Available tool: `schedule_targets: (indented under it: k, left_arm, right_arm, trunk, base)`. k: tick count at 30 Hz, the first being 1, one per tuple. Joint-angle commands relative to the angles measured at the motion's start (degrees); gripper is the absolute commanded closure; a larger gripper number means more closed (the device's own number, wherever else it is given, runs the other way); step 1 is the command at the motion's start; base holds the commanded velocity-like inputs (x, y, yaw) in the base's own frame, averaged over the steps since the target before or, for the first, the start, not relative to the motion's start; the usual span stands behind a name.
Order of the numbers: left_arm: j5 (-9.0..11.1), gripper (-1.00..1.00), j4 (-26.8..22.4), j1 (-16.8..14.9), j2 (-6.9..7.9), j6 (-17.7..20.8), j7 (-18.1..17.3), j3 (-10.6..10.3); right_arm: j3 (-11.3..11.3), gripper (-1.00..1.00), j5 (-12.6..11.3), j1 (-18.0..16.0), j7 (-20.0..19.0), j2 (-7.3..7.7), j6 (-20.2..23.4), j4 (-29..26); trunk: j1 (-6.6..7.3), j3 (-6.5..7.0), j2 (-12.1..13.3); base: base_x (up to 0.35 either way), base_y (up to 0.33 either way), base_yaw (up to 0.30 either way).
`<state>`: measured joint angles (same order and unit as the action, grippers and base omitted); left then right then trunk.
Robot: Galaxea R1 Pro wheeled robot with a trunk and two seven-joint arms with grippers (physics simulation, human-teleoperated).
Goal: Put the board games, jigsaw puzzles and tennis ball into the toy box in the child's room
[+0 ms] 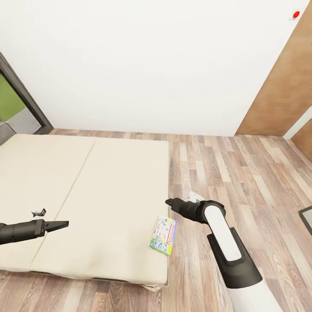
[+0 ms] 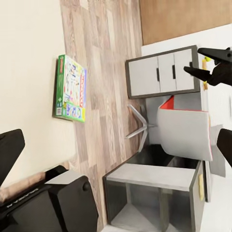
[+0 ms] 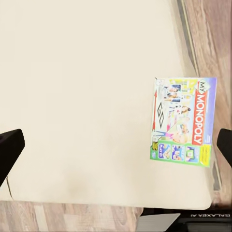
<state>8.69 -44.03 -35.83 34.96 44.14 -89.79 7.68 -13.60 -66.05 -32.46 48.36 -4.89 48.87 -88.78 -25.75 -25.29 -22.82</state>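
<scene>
one board game (image 1: 164,235) lies flat on the bed (image 1: 86,190), at the near corner of the beige mattress on your right side, close to the edge beside the wooden floor (image 1: 242,182). in the right wrist view you can read "my monopoly" on its lid (image 3: 182,121); the box is pale blue-green with a red band and a green strip along one short end. in the left wrist view the same box (image 2: 70,88) shows its green side wall and sits next to the mattress edge.

your left hand (image 1: 60,225) hangs over the near part of the mattress, well apart from the game. its fingers come together to a point in the head view, but in the left wrist view two dark tips stand far apart at the picture's edges, so i cannot tell how far it is open. it holds nothing that you can see.

your right hand (image 1: 170,202) hovers over the bed's edge, just above and beyond the game, not touching it. its fingertips (image 3: 9,150) show wide apart at both edges of the right wrist view, with nothing between them.

the left wrist view also shows a white drawer unit (image 2: 162,72), a grey cabinet (image 2: 154,193) and a white chair with a red inside (image 2: 186,128).
</scene>
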Motion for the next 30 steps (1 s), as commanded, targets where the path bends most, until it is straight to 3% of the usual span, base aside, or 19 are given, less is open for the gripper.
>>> schedule_targets:
  k: [1, 19, 30]
  left_arm:
    - [0.0, -1.00, 0.0, 0.0, 0.02, 0.6, -0.2, 0.0]
    - [0.0, -1.00, 0.0, 0.0, 0.02, 0.6, -0.2, 0.0]
    - [-0.1, -1.00, 0.0, 0.0, -0.08, 0.5, -0.2, 0.0]
  right_arm:
    - [0.0, -1.00, -0.3, -0.1, 0.6, -0.02, 0.1, -0.1]
    - [-0.1, -1.00, 0.2, 0.0, 0.6, -0.04, -0.2, 0.1]
    - [0.0, -1.00, 0.3, 2.1, 0.6, -0.12, -0.2, 0.0]
  trunk:
    - [-0.04, 0.01, -0.1]
    - [-0.04, 1.71, -0.1]
    - [-0.04, 2.75, -0.1]
  base:
    - [0.000, 0.000, 0.000]
    - [0.000, 0.000, 0.000]
    - [0.000, 0.000, 0.000]
